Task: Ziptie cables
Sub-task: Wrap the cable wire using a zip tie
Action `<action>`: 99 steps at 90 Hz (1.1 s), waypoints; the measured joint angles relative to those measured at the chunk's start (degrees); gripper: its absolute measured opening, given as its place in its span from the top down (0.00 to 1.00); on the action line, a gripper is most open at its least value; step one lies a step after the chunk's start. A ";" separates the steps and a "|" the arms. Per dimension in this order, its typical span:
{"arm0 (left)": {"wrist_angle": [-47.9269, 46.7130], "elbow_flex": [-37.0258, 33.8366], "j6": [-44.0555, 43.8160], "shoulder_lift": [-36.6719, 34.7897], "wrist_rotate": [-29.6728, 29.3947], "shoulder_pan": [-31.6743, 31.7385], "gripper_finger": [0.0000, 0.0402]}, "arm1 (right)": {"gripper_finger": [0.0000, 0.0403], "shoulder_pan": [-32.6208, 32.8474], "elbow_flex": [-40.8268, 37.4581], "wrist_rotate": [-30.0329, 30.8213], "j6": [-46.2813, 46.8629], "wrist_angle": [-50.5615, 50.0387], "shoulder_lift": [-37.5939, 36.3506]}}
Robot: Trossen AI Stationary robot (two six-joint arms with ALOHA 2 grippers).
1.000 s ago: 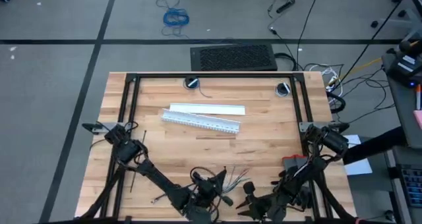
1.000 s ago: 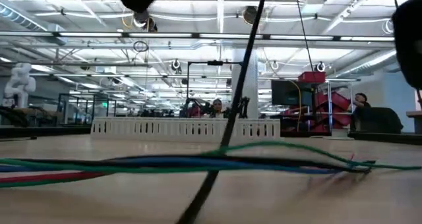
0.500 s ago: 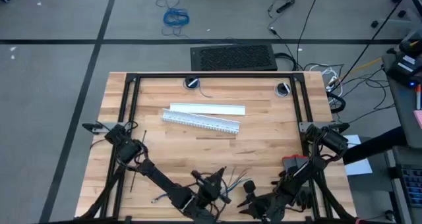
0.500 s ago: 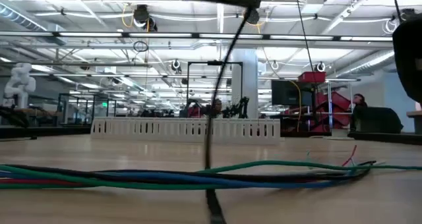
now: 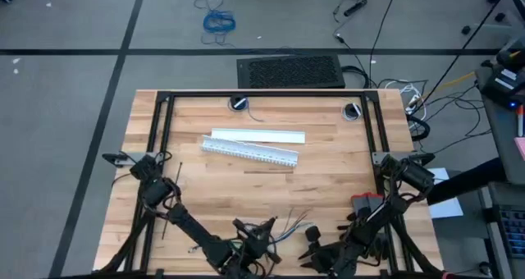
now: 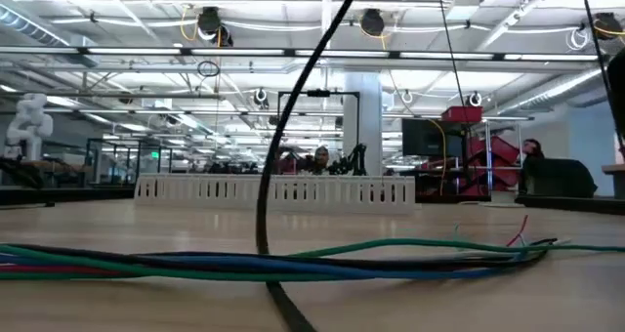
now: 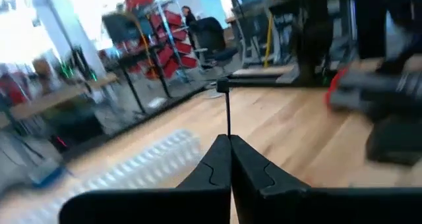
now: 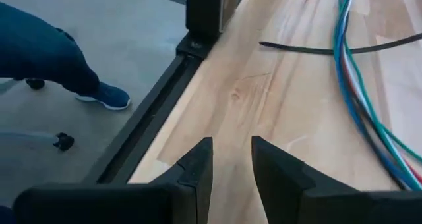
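The cables (image 5: 292,218), a loose bundle of blue, green, pale and red wires, lie on the table near its front edge (image 6: 322,265) (image 8: 350,79). My left gripper (image 5: 267,227) (image 7: 230,137) hovers just left of them, shut on a thin black ziptie (image 6: 276,127). The ziptie bows down to the bundle and crosses it. My right gripper (image 5: 309,240) (image 8: 231,145) stands open right of the bundle, low over the wood, with nothing between its fingers. A black strip (image 8: 300,51) lies across the cables in the right wrist view. My left gripper pinches the ziptie's upper end (image 7: 228,122) between its two shut fingertips, and a short length sticks out past them. The strip hangs below the gripper in a bow. Its lower end (image 6: 286,308) lies on the table in front of the cables.
A white slotted duct (image 5: 250,151) and its flat lid (image 5: 258,136) lie at the table's middle, behind the cables. A black frame (image 5: 262,96) runs round the table. More thin black strips (image 5: 166,221) lie at the left. A person's leg and shoe (image 8: 99,92) show beside the table.
My left gripper has come down with the ziptie's upper end and moved a little toward the table's left edge. The ziptie, a straight slant a second ago, now bows in a curve, and its lower end stays on the table by the cables.
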 joint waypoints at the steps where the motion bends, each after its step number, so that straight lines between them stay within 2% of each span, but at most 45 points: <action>1: 0.31 0.03 -0.85 0.00 0.21 0.11 1.00 | 0.76 -0.01 -0.01 -0.05 0.00 0.17 0.00; 10: 2.01 0.03 -7.66 -0.02 4.65 1.26 1.00 | 0.76 -0.04 -0.02 -1.35 0.33 1.55 0.00; 20: 4.56 0.03 -8.26 -0.02 13.13 3.38 1.00 | 0.76 -0.03 -0.02 -3.15 0.35 3.54 0.02; 36: 14.58 0.03 6.03 0.00 34.40 6.79 1.00 | 0.76 0.90 -0.02 -4.23 0.68 4.16 -0.01; 48: 23.00 -0.23 14.24 0.00 40.91 8.54 1.00 | 0.76 1.86 -0.02 -4.18 0.87 4.13 -0.68; 55: 31.72 -1.36 17.80 -0.02 41.56 9.38 1.00 | 0.76 2.83 -0.02 -2.39 0.87 3.75 -1.41; 60: 35.76 -2.27 20.73 -0.04 40.60 9.88 1.00 | 0.76 3.65 -0.02 -0.82 0.87 2.49 -2.06; 68: 36.54 -3.60 23.03 -0.25 33.05 10.39 1.00 | 0.76 4.69 -0.02 1.65 1.41 -0.65 -3.39; 73: 35.96 -5.04 23.58 -0.90 25.88 10.44 1.00 | 0.76 5.28 -0.02 2.94 2.14 -2.49 -4.01; 78: 36.08 -6.55 24.95 -1.68 16.06 10.22 1.00 | 0.76 5.84 -0.02 4.23 3.04 -3.75 -4.11; 82: 36.06 -7.76 27.92 -2.52 7.54 9.65 1.00 | 0.76 6.29 -0.02 5.28 3.77 -4.78 -4.11; 86: 35.99 -8.95 31.93 -3.45 2.36 9.14 1.00 | 0.76 6.61 -0.02 6.05 4.50 -5.52 -4.11; 90: 36.05 -10.04 35.17 -4.36 0.30 8.52 1.00 | 0.76 6.80 -0.02 6.56 5.27 -6.15 -4.11; 99: 36.01 -12.28 38.36 -7.13 -0.21 6.62 1.00 | 0.76 6.86 -0.02 6.60 5.60 -6.46 -4.09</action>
